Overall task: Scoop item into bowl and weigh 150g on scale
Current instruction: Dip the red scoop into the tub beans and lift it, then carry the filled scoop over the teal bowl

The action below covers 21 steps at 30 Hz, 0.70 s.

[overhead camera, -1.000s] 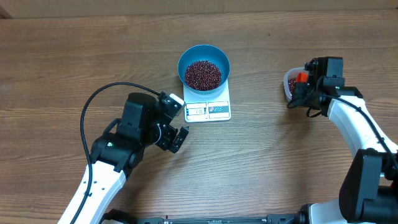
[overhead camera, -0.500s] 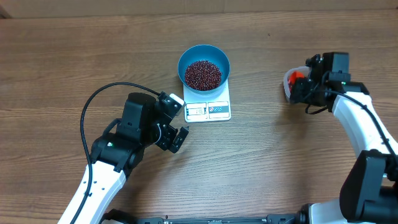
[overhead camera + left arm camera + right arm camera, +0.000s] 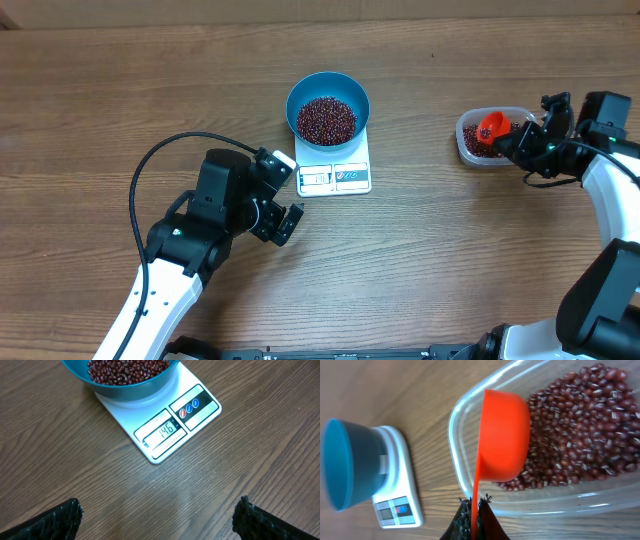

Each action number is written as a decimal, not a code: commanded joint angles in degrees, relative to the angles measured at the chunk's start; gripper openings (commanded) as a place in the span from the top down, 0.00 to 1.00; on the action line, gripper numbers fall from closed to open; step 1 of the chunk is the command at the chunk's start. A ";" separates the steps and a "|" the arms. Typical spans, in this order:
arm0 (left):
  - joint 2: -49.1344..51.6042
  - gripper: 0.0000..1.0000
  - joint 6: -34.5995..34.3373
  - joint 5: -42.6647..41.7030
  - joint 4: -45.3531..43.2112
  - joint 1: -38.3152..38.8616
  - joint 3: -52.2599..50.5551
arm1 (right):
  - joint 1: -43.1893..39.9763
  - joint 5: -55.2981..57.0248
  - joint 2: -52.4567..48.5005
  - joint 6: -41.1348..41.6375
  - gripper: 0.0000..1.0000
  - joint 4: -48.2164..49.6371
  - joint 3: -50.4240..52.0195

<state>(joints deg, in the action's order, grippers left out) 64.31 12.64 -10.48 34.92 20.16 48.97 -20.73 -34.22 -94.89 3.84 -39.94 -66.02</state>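
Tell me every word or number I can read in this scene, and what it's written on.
"146": on the display of the scale.
Fine print above the display: too small to read.
Marks on the three buttons, one red and two blue: blurred strokes, not readable.
Blue bowl, orange scoop, clear tub: no text visible.

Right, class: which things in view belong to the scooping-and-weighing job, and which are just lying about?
Belongs to the job: round bright blue plastic bowl; small dark red-brown beans; flat white rectangular scale; clear plastic tub; orange plastic scoop, held by the right gripper.

Lying about: nothing loose; only the left arm's black cable loop and the open left gripper, holding nothing.
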 commanded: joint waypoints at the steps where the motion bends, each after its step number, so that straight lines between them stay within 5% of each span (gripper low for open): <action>1: 0.33 0.00 1.31 -0.50 0.00 0.11 -0.48 | -0.09 -8.44 0.94 -2.40 0.96 0.13 -1.99; 11: 0.44 0.00 1.31 -0.50 0.02 0.11 -0.48 | 8.11 -7.72 7.37 -2.10 0.96 -0.07 -2.75; 21: 0.48 0.00 1.31 -0.50 0.02 0.11 -0.48 | 27.21 9.90 8.31 -1.03 0.96 0.55 -9.84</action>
<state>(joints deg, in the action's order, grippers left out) 64.31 12.62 -10.48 34.92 20.16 48.97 2.55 -32.64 -88.23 2.81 -39.92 -73.54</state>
